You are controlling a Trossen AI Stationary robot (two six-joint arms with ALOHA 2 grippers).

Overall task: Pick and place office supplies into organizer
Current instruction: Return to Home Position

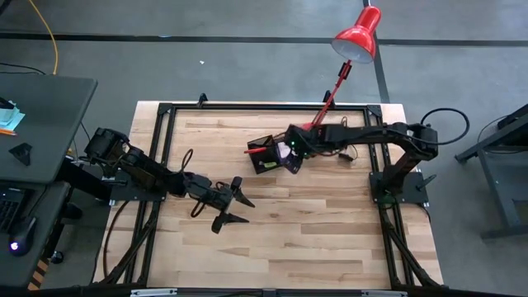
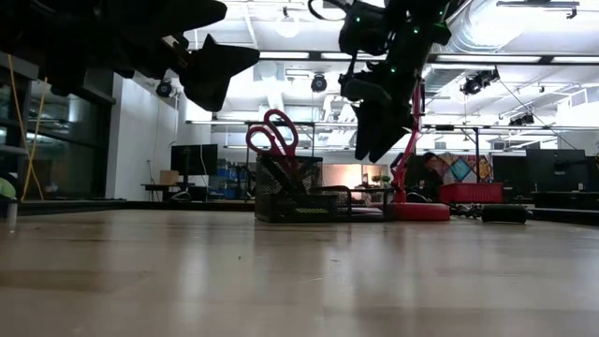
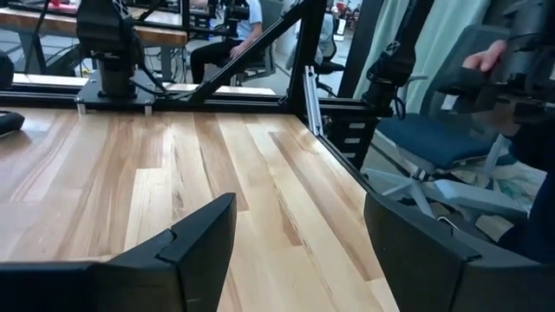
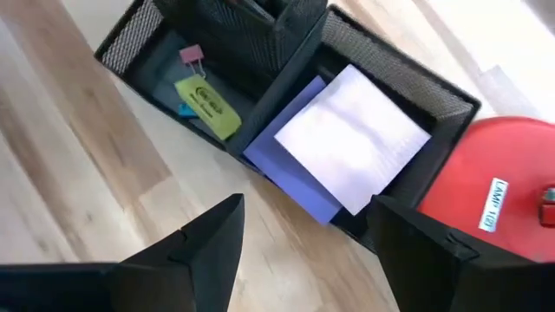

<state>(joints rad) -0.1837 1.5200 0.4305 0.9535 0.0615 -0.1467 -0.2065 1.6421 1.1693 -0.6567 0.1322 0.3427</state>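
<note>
Bare table (image 1: 330, 239) is lying open across the high view's lower half. At upper centre, the organizer (image 1: 266, 157), scissors (image 2: 273, 133) sticking up from it, is crowding just beside the red lamp (image 2: 421, 212), with the spread-fingered right gripper (image 4: 303, 251) hanging above.

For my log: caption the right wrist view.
Open right claw over organizer holding sticky notes and yellow eraser, beside red lamp base.

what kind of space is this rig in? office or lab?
Likely a robotics lab or workshop, not an office: bare grey floor around the framed wooden table, exposed ceiling ducts, monitors behind. Left gripper open over the table, right gripper open above the organizer.
</note>
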